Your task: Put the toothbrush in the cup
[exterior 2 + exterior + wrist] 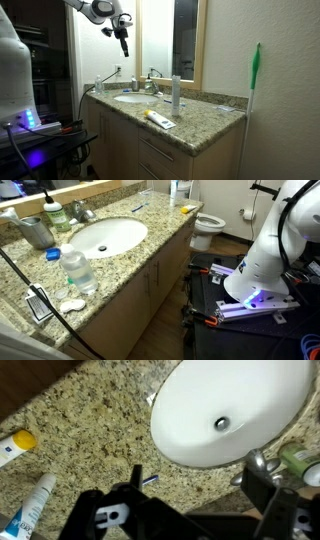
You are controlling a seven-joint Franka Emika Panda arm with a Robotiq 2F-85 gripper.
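The toothbrush, a thin bluish stick, lies on the granite counter between the sink and the wall, also seen in an exterior view. The grey metal cup stands at the counter's far end beyond the faucet; the edge of the green-labelled soap bottle shows in the wrist view. My gripper hangs high above the counter, pointing down. In the wrist view its fingers are spread wide and empty, with the toothbrush just beside one fingertip in the picture, far below it.
A white oval sink with a faucet fills the counter's middle. A clear water bottle stands near the front edge. Tubes and a yellow-capped item lie on the counter. A toilet is beyond.
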